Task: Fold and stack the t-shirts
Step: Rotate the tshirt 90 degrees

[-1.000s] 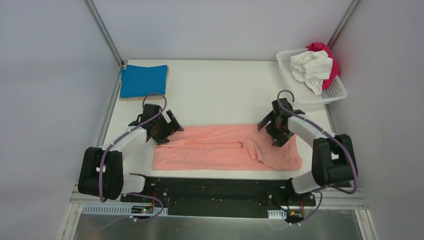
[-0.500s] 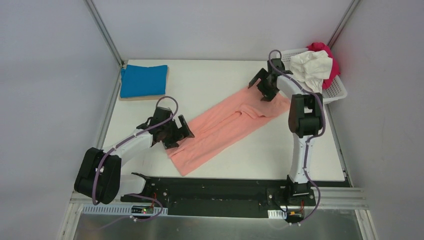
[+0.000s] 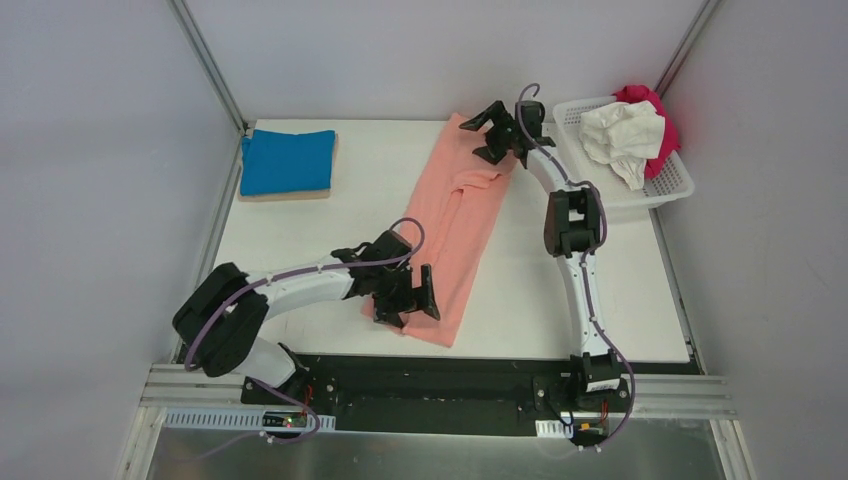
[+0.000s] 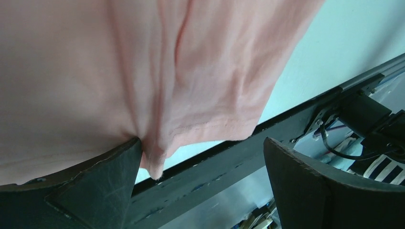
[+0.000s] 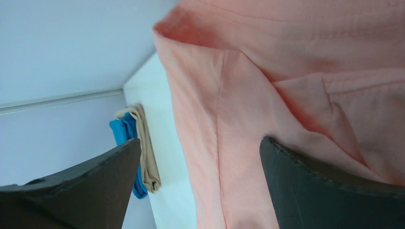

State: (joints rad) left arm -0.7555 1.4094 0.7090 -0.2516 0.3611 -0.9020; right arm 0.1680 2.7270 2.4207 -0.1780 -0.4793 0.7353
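Salmon-pink cloth takes up the middle of the white table. It is one of five t-shirts on view. This salmon-pink t-shirt is folded lengthwise into a long strip. It lies flat, running from close to the near edge toward the back edge and leaning a little to the right.

At its near end sits the left gripper with its two fingers spread wide. One finger touches the bunched hem and the other stands clear, so nothing is pinched. At the far end the right gripper sits at the strip's top corner, likewise spread wide, with cloth lying against one finger.

Farther back, in the far left corner, one bright blue t-shirt lies folded on one folded tan t-shirt. In the far right corner one white lattice basket holds two crumpled shirts, a white t-shirt and a magenta t-shirt behind it.
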